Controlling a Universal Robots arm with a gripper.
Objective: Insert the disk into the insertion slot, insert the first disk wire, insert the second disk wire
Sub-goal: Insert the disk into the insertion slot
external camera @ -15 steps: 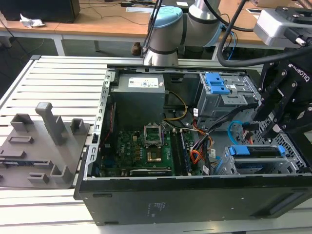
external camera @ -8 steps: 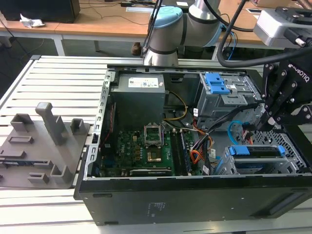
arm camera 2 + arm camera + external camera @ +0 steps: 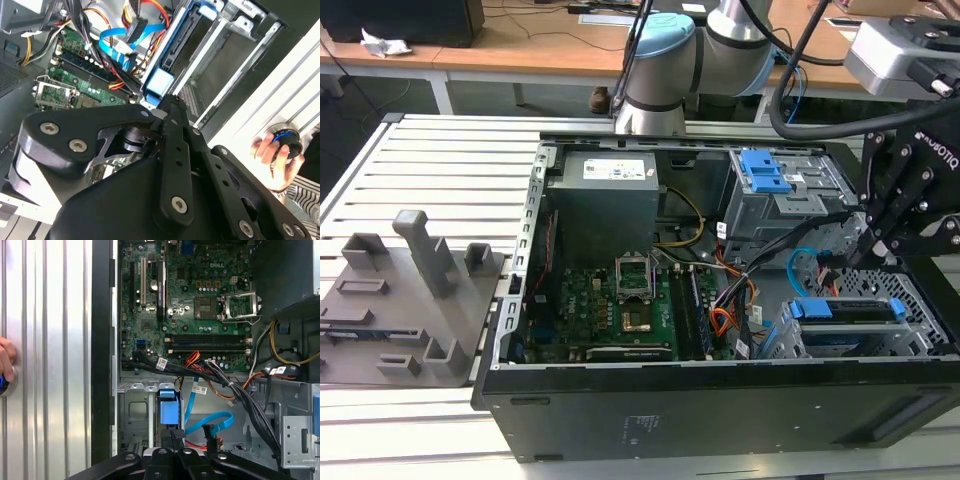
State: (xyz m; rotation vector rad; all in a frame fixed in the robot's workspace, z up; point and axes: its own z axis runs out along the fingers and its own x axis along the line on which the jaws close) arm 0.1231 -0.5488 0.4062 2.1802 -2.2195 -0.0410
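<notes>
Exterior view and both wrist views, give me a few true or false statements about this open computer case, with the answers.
1. The disk sits in the insertion slot. True.
2. The second disk wire lies straight. False: it curves in a loop.
3. A hand touches a blue-rimmed knob outside the case. True.
4. The grey fixtures stand at the exterior view's right of the case. False: they stand at its left.
5. The gripper hangs over the grey fixtures. False: it hangs above the case, near the insertion slot.
</notes>
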